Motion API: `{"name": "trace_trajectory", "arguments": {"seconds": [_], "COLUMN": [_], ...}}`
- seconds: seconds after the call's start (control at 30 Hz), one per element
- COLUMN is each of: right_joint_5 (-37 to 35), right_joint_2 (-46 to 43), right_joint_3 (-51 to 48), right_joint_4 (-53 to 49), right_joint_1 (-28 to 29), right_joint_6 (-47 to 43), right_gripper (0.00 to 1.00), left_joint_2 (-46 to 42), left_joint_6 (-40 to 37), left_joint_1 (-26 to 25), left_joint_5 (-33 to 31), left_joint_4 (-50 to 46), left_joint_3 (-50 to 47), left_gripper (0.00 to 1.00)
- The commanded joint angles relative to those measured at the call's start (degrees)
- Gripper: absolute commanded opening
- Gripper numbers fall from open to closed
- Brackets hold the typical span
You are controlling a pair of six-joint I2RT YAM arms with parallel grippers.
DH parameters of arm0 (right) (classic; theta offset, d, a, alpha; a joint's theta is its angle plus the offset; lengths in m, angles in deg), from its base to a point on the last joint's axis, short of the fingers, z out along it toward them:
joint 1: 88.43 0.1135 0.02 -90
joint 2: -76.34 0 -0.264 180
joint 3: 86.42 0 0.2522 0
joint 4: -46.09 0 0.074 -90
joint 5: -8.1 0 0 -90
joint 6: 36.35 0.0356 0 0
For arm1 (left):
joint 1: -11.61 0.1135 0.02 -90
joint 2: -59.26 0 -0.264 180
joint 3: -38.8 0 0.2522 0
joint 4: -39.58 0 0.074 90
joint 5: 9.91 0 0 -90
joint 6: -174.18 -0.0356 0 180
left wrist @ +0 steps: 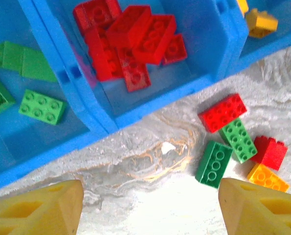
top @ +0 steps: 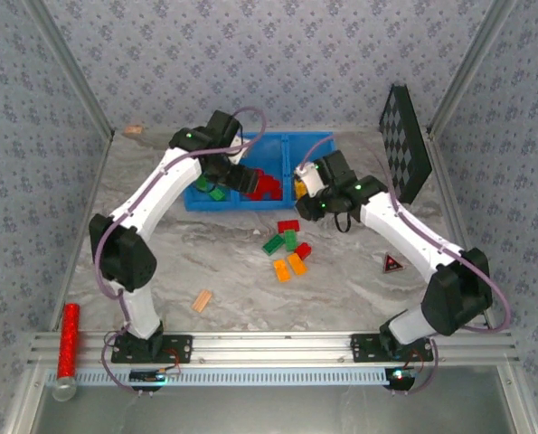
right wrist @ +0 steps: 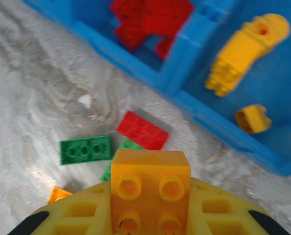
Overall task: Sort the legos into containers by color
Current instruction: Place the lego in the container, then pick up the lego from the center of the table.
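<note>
The orange brick (right wrist: pixel 150 188) is small, hard plastic, so probably light and rigid; its glossy sides could slip under a loose pinch, and the two flat opposite walls look like the best place to take hold; it is held just that way now, studs up, in the right gripper (top: pixel 302 183), whose jaws are closed on it. It hangs over the table edge of the blue bin (top: pixel 282 138), near the right compartment (right wrist: pixel 287 103), where yellow pieces (right wrist: pixel 243 54) lie; the middle compartment holds red bricks (left wrist: pixel 130 39) and the left one green bricks (left wrist: pixel 41 106). On the marble table (left wrist: pixel 135 161) just in front of the bin lie loose bricks: a red one (left wrist: pixel 222 112), a green one (left wrist: pixel 238 139), a darker green one (left wrist: pixel 213 164). The left gripper (left wrist: pixel 150 205) hangs over the bin, jaws well apart, nothing between them.
</note>
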Motion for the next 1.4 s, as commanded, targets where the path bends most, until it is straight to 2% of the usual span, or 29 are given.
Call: {"name": "trace_trajectory", "arguments": {"seconds": [0.0,0.2,0.57,0.73,0.97,1.13,1.37], "right_joint_5": [-0.67,-3.05,-6.22,-5.55,-5.35,-4.53,-2.31], "right_joint_2": [4.19,13.82,29.66,33.77,35.14,31.99,25.42], "right_joint_3": [5.44,12.59,24.27,26.42,27.04,25.18,22.13], "right_joint_4": [-2.10,0.12,-0.98,-0.75,-1.01,-0.32,-0.52], "right_joint_1": [-3.58,-6.76,-7.95,-8.41,-8.66,-8.70,-8.85], "right_joint_6": [1.64,1.48,-0.75,-0.62,-0.60,-0.58,0.11], "right_gripper": [0.27,0.27,0.29,0.31,0.44,0.54,0.57], "left_joint_2": [-4.61,-6.44,-2.89,-3.50,0.45,3.48,7.07], "left_joint_6": [-0.95,-6.99,-6.35,-7.66,-7.27,-7.14,-6.70], "left_joint_1": [-1.82,-10.31,-17.01,-19.33,-19.86,-20.00,-20.00], "left_joint_5": [0.30,-6.78,-6.15,-6.66,-7.60,-7.37,-6.45], "left_joint_4": [3.39,6.80,16.69,26.48,30.01,30.66,30.86], "left_joint_3": [-6.59,-17.32,-25.27,-31.61,-31.53,-30.12,-28.60], "left_gripper": [0.73,0.73,0.74,0.73,0.73,0.73,0.68]}}
